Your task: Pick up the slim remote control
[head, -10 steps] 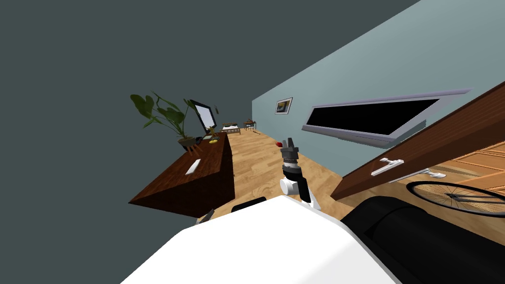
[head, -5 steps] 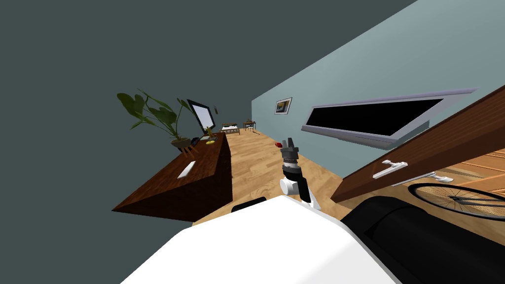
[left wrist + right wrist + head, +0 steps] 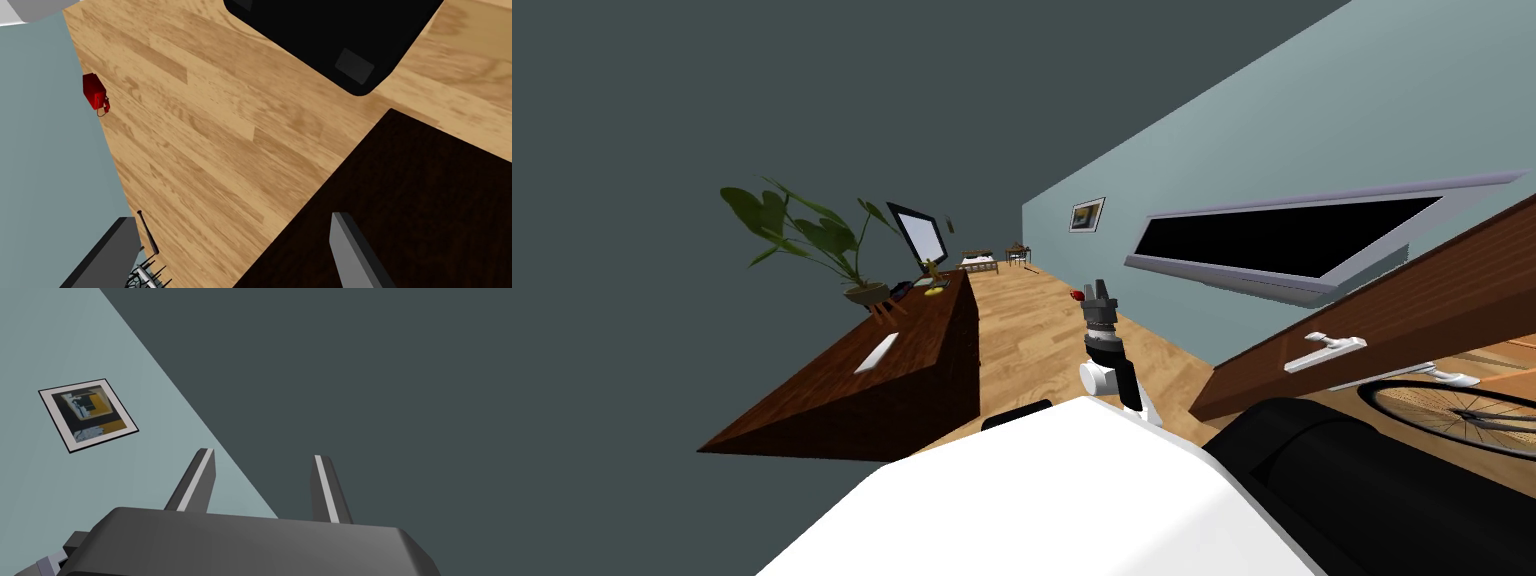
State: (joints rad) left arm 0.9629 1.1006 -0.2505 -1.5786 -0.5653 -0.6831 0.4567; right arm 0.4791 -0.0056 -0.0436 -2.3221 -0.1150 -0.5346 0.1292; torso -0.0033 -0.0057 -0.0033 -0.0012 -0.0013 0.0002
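Head camera looks down along dark brown wooden sideboard [image 3: 912, 335]; left wrist camera shares its edge, close; right wrist camera faces walls.

— What walls do you see?
— A dark grey wall [image 3: 712, 100] on the left, and a pale blue-grey wall [image 3: 1272, 130] on the right with a framed picture [image 3: 1087, 214] and a window [image 3: 1282, 240] that shows a black area.
— And lower down?
— A light plank floor [image 3: 1032, 330], a dark wooden counter [image 3: 912, 370] along the grey wall, and a brown door [image 3: 1412, 310] on the right.
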